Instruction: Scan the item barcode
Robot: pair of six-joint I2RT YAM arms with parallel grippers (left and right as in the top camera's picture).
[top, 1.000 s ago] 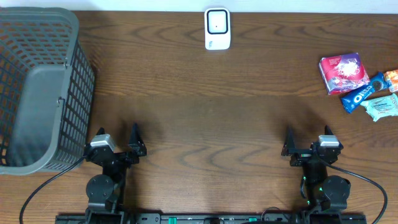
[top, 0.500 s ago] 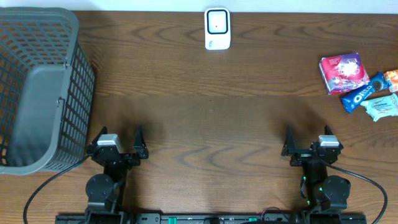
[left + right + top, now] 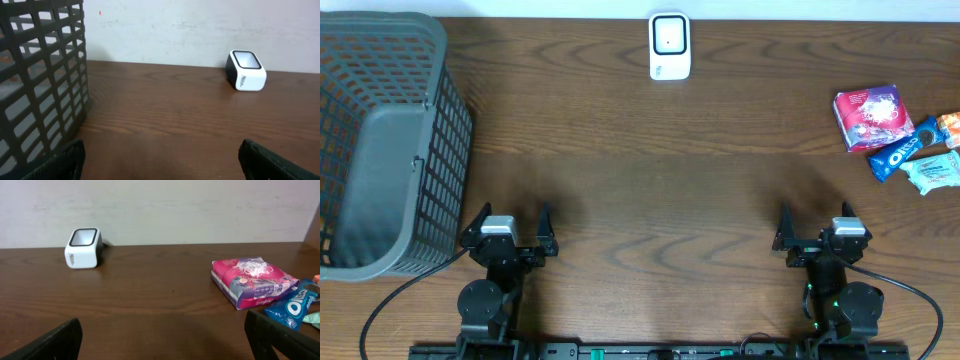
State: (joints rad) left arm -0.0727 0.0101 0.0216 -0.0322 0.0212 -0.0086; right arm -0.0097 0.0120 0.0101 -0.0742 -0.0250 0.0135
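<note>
L jaws are seen spread fully wide w/ nothing held, at the near left of the surface (image 3: 660, 180), just beside the near-right corner of the grey mesh basket (image 3: 450, 150). R jaws are likewise opened wide & empty, at the near right. Both sets are pointed toward the far side.

The white scanner (image 3: 669, 46) is stood at far centre, close to the wall, well apart from both sets of jaws.

Items for scanning are grouped at the far right: a pink-red packet (image 3: 872, 116), a blue Oreo pack (image 3: 903, 150) just beside its near-right corner, a teal wrapper (image 3: 932, 172) next to that, & an orange pkt (image 3: 950, 125) cut off by the frame edge. All are lying on the surface, apart from the jaws. Basket contents can't be made out.
</note>
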